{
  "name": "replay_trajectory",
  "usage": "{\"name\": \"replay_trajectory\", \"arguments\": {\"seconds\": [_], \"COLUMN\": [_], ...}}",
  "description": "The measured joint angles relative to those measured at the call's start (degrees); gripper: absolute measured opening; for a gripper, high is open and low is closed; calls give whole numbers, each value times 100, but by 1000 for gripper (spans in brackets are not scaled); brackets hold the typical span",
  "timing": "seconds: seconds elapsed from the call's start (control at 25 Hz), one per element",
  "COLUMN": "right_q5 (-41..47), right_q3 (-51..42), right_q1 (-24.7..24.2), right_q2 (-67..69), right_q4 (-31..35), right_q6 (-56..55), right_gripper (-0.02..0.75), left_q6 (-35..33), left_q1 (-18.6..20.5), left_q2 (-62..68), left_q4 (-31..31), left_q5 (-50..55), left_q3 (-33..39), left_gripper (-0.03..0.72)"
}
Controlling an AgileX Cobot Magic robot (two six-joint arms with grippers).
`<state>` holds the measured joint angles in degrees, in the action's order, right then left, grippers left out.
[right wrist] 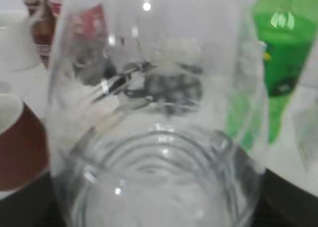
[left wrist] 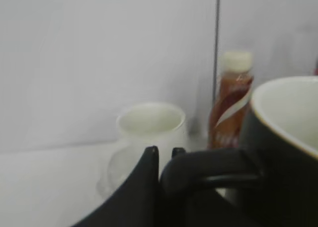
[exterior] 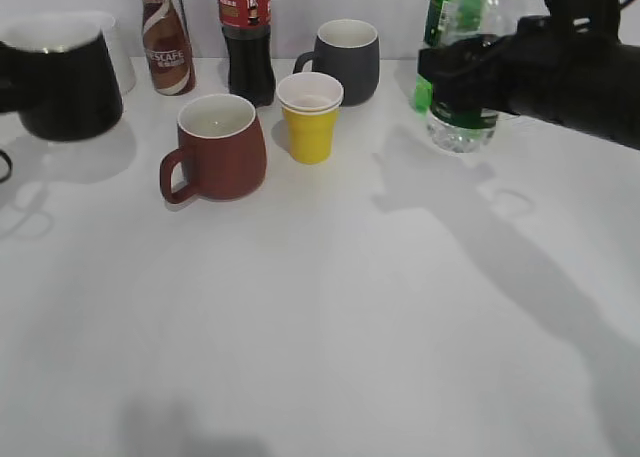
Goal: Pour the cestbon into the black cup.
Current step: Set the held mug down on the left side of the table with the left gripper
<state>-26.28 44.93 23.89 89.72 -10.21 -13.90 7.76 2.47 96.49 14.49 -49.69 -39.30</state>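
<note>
The cestbon [exterior: 462, 127] is a clear bottle with a dark green label, at the back right of the table. My right gripper [exterior: 468, 75] is shut around its middle. In the right wrist view the cestbon [right wrist: 154, 88] fills the frame and hides most of the jaws [right wrist: 156, 202]. The black cup [exterior: 62, 82] is at the far left, white inside. My left gripper [left wrist: 165, 152] is shut on its loop handle [left wrist: 208, 167], and the black cup's body [left wrist: 283, 152] is at the right of that view. In the exterior view only a dark bit of the left gripper [exterior: 5, 89] shows at the left edge.
A reddish-brown mug [exterior: 215, 147], yellow paper cup [exterior: 310, 117], dark grey mug [exterior: 345, 62], cola bottle [exterior: 246, 37] and Nescafe bottle [exterior: 165, 42] stand mid-back. A bright green soda bottle [exterior: 442, 22] stands behind the cestbon. A white cup [left wrist: 149, 130] is behind the black cup.
</note>
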Motion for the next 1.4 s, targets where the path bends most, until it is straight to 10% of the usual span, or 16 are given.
{"name": "replay_trajectory", "arguments": {"seconds": [0.92,1.4], "right_q5": [-31,-66], "right_q3": [-198,-198], "right_q1": [-123,-123], "right_q2": [-1,-1], "right_q4": [172,172], "right_q6": [0,-6], "right_gripper": [468,468], "left_q6": [-238,-130], "left_q1": [26,26], "left_q2": [1571,1571], "left_q4": [13,-471], "left_q5": [-1312,-1929], "left_q3": [330,1130], "left_gripper": [49,305]}}
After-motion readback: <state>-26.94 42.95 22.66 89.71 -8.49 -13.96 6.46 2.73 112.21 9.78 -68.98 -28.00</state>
